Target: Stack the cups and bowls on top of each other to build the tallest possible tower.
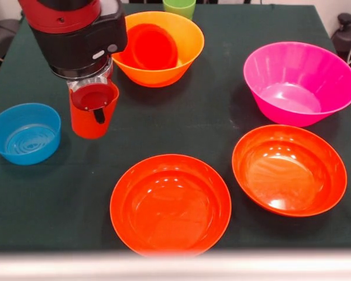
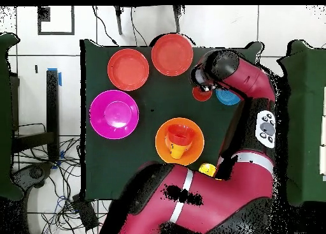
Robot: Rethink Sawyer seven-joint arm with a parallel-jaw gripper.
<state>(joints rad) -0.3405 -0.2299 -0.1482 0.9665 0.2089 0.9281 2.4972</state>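
Two views, taken in turn.

Front view — the end effector (image 1: 95, 105) hangs directly over a red-orange cup (image 1: 93, 111) that it holds upright above the bench (image 1: 64, 193), just beside the small blue bowl (image 1: 24, 133). One dark finger (image 1: 99, 115) reaches down outside the cup's near wall; the other is hidden, with the cup wall pinched between them. Behind it sits the large orange bowl (image 1: 158, 48) with a small red-orange bowl (image 1: 154, 47) tilted inside — the only nesting so far. A green cup (image 1: 179, 7) shows at the far edge. The magenta bowl (image 1: 299, 82) and two wide red-orange bowls (image 1: 170, 204) (image 1: 289, 170) lie separate, nothing stacked on them.

Overhead view — the arm (image 2: 245, 85) bends over the cup (image 2: 202, 93), which is held up near the blue bowl (image 2: 229, 97). A yellow cup (image 2: 206, 169) peeks out near the orange bowl (image 2: 179, 141).

Judgement: the step in hand is a carry of the red-orange cup, early in the build. Next calls for the rest of the carry to a chosen base.
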